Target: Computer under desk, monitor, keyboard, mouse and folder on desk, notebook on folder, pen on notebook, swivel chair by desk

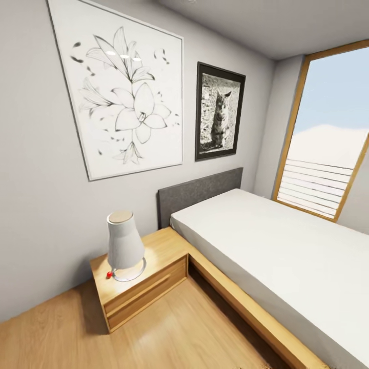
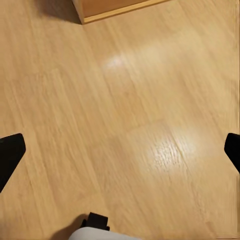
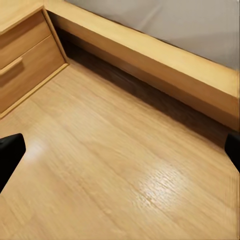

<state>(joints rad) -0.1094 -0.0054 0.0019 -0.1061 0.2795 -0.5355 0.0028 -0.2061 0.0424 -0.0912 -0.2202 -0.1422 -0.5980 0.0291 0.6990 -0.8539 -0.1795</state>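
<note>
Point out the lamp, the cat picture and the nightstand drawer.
Lamp [image 1: 124, 247], head view, on its white shade.
Cat picture [image 1: 220, 117], head view, on the cat.
Nightstand drawer [image 3: 20, 64], right wrist view, on the drawer front.

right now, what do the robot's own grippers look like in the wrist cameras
Little of them shows. In the left wrist view, the left gripper appears as two plain black fingertips at the picture's edges, with a black bracket and a pale grey rounded part beneath. The right gripper shows the same black fingertips. No cables or markings are visible.
</note>
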